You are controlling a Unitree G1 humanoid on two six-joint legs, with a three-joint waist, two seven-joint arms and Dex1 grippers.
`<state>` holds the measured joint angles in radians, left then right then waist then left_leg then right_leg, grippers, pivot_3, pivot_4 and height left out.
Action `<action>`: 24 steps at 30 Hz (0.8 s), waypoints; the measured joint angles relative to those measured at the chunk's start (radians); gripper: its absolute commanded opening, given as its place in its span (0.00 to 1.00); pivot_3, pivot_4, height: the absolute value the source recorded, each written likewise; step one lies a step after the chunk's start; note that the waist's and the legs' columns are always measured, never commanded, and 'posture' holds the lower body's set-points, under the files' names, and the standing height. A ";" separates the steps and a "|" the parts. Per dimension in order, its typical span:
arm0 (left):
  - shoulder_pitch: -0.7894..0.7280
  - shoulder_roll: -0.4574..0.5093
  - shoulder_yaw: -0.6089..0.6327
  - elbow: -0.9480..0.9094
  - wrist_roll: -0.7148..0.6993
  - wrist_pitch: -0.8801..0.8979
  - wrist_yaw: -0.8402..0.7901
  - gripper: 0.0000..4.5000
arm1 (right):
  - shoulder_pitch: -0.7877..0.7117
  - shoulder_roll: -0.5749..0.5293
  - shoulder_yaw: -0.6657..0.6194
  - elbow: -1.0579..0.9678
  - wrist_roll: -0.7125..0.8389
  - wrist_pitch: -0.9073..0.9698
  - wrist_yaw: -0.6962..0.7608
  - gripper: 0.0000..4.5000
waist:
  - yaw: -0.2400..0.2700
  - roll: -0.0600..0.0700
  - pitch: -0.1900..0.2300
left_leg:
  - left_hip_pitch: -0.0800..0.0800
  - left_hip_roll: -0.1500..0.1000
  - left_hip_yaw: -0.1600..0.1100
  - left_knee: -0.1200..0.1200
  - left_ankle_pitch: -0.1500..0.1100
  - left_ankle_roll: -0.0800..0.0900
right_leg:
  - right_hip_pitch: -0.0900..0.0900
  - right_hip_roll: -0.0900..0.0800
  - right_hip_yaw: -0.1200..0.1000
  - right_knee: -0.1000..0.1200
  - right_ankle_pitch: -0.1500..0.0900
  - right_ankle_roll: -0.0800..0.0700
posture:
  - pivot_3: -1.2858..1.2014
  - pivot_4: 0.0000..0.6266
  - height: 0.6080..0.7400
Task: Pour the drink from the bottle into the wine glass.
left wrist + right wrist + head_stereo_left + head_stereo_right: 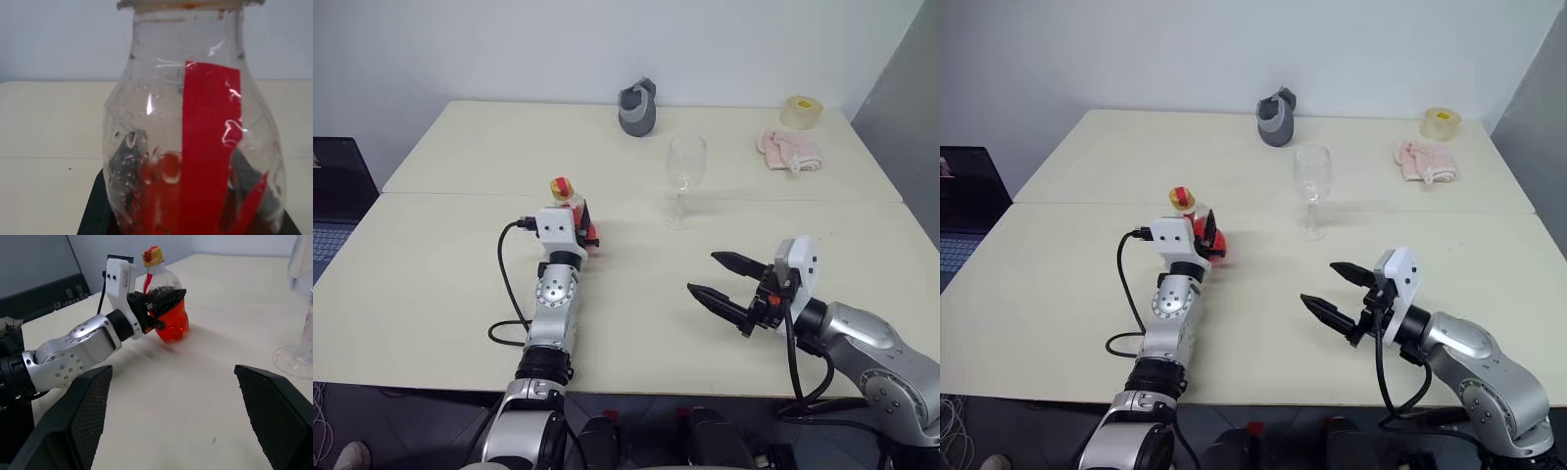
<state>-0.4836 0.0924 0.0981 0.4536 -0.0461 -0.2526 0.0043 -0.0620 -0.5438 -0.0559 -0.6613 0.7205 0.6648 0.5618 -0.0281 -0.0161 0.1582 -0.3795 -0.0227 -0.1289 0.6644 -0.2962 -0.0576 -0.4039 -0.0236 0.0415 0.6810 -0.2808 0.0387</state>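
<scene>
The bottle point(159, 279), small and clear with a yellow cap and a red label strip, stands upright on the near table, left of centre. The red drink point(173, 323) fills its round base. My left gripper point(1205, 230) reaches it from the near side, with black fingers pressed around the base: it is shut on the bottle. The empty wine glass point(685, 166) stands upright further back and to the right, apart from the bottle. My right gripper point(703, 273) hovers over the table's near right part, open and empty, pointing left toward the bottle.
A grey cup-like object point(637, 108) stands at the far table's back edge. A roll of tape point(801, 111) and a pink cloth point(790, 149) lie at the back right. A laptop point(333, 196) sits off the table point(431, 284) to the left.
</scene>
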 measured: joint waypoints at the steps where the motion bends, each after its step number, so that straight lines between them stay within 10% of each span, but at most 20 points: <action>1: 0.001 0.005 0.002 -0.008 -0.005 0.011 -0.008 0.31 | -0.005 0.000 0.001 0.002 0.000 0.000 0.000 0.95 | 0.000 0.000 0.000 | 0.000 0.000 0.000 0.000 0.000 0.000 | 0.000 0.000 0.000 0.000 0.000 0.000 | 0.52 0.24 1.00; 24: 0.010 0.275 -0.148 -0.405 -0.258 0.398 -0.728 0.31 | -0.632 0.184 0.195 0.324 -0.133 0.044 -0.063 0.95 | -0.005 0.000 0.000 | -0.001 0.000 -0.003 0.000 0.001 -0.001 | -0.002 0.000 0.000 0.000 0.000 0.000 | 0.52 0.24 1.00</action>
<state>-0.4733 0.3671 -0.0499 0.0481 -0.3041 0.1451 -0.7232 -0.6939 -0.3594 0.1386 -0.3377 0.5875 0.7093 0.4993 -0.0327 -0.0157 0.1584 -0.3805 -0.0222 -0.1322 0.6644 -0.2956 -0.0589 -0.4059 -0.0236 0.0415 0.6810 -0.2806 0.0384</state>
